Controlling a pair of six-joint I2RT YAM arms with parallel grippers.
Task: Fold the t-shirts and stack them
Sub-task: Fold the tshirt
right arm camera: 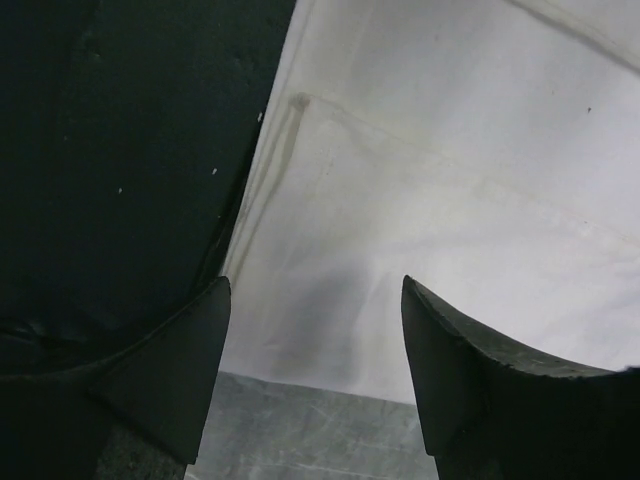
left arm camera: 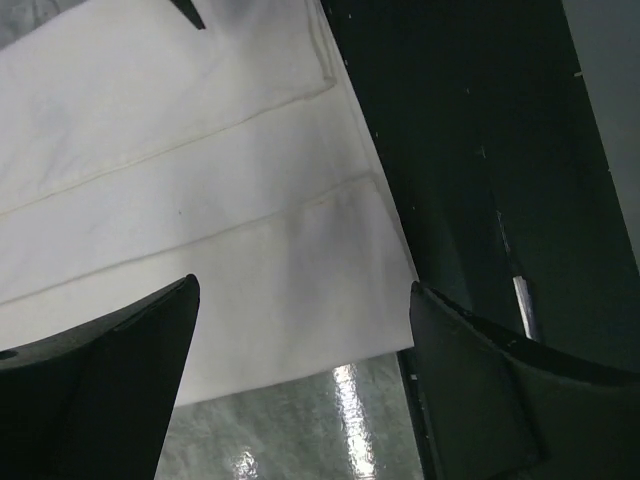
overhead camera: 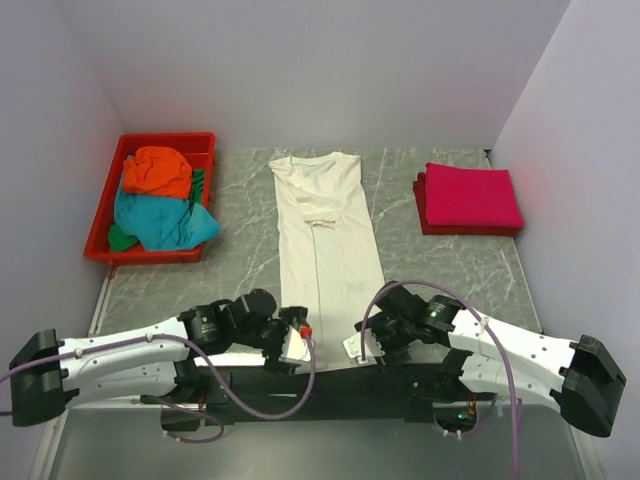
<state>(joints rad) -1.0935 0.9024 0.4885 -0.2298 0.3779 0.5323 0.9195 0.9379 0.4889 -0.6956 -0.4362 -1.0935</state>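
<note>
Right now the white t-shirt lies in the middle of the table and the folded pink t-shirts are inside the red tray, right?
Not quite. The folded pink t-shirts sit on the table at the right, outside the red tray. The white t-shirt does lie in the middle. The top view shows it.

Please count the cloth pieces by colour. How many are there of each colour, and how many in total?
White shirt: 1
Orange shirt: 1
Teal shirt: 1
Green cloth: 1, mostly hidden
Pink shirt: 1
Red shirt: 1, under the pink
Total: 6
</note>
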